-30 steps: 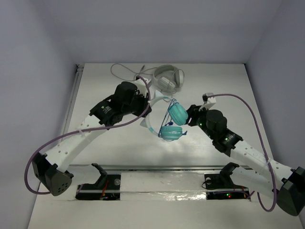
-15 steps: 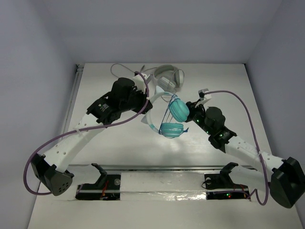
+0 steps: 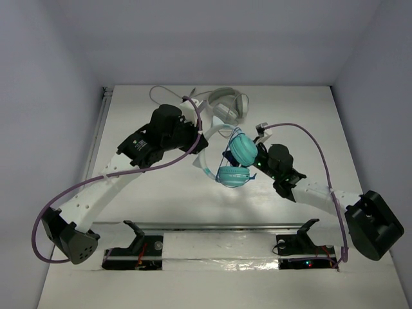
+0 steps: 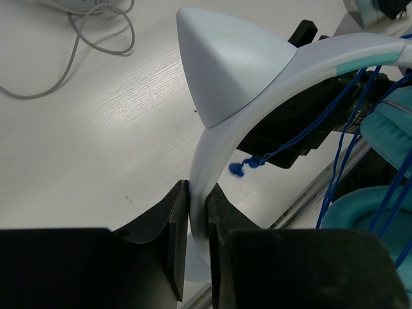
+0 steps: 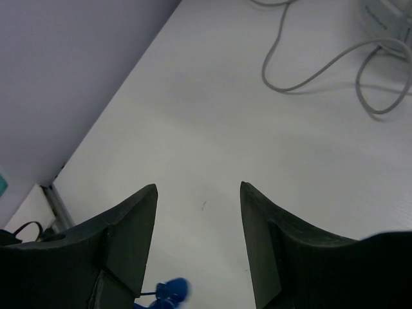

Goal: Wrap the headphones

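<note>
Top external view: the left gripper [image 3: 195, 136] is shut on the headphones [image 3: 244, 152], which hang lifted off the table [image 3: 309, 116] between the two arms. Left wrist view: the fingers [image 4: 172, 225] are pressed tight on either side of the pale headband [image 4: 257, 71], gripping it on edge with no gap showing. From the grip the band arches up and away to the far right of this hand. The teal ear cups [image 4: 367, 219] sit beyond and to the right of the fingers, one above the other. The thin blue cable [image 4: 302, 138] runs in several loose strands across the cups, and a small knot of it dangles just past the fingertips. The right gripper [image 3: 256, 156] reaches beneath the upper ear cup, its fingers showing past it on the side toward the left hand. Right wrist view: its fingers [image 5: 132, 225] stand well apart, with bare table showing between them and nothing clamped. A scrap of blue cable shows low down by the inner face of one finger; contact cannot be told. Well beyond both hands, at the table's far edge, lie the grey-white headphones [image 3: 228, 105], with their grey cable [image 3: 168, 96] looped loosely beside them.
</note>
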